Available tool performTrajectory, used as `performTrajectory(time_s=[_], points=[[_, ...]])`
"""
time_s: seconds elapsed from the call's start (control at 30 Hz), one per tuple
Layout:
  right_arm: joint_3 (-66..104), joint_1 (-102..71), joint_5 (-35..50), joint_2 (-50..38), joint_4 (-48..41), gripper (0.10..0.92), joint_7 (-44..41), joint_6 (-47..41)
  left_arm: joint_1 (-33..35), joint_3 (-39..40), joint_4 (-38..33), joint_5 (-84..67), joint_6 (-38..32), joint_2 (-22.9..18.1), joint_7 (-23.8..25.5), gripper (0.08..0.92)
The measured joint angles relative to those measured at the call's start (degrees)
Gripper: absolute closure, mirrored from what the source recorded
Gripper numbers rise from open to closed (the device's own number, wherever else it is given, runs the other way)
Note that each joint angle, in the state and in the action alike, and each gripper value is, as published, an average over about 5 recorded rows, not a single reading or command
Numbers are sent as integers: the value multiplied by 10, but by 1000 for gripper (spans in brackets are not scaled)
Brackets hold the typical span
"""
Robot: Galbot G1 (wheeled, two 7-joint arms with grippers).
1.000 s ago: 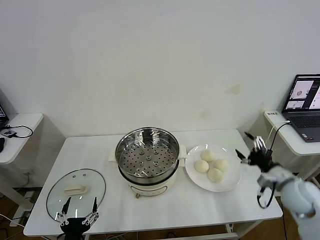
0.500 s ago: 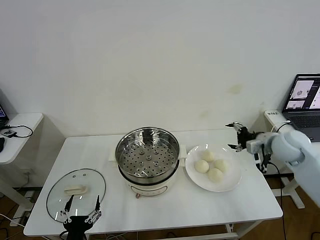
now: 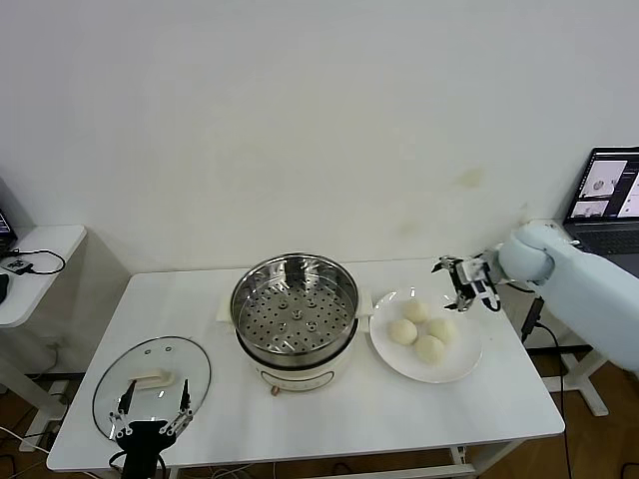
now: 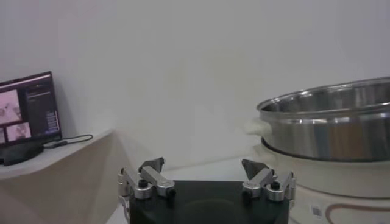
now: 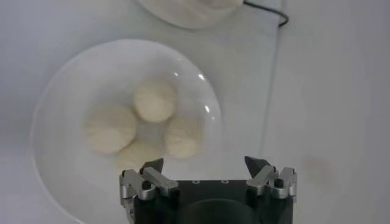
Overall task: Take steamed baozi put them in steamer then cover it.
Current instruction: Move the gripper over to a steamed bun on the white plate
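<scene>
Task looks barely begun, nothing loaded yet. Largest first: the steamer (image 3: 295, 311) sits mid-table on its cream base, perforated tray bare, no bun inside, no lid on. Next, the cover (image 3: 152, 385) lies flat on the table near the front-left corner, handle up, well apart from the pot. Then the plate (image 3: 390, 351), just right of the steamer, w/ all four steamed baozi (image 3: 422, 326) bunched together on it; right wrist view shows the same four untouched. Right gripper (image 3: 463, 284) hangs above the plate's far-right rim, jaws wide, holding nothing, not touching any bun; I'd judge it's lining up for the 1st pick. Left gripper (image 3: 150, 409) is at the front-left table edge over the cover's near rim, jaws wide too, empty, idle. Left to do, by my read: all four buns into the tray, then cover on the pot, i.e. basically everything. Surface: plain white table (image 3: 300, 419), matte. Room: bare off-white wall behind w/ a faint stain; a small white side table (image 3: 30, 264) w/ a cable to the left, a laptop (image 3: 609, 200) open w/ screen lit on another side table to the right, its cord trailing down.
</scene>
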Motion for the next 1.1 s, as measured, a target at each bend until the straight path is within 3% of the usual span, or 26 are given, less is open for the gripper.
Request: performTrajectory(time_s=[1.1], points=[[1, -47, -22, 122, -165, 203, 19, -29, 0, -23, 9, -13, -8, 5, -2, 177]])
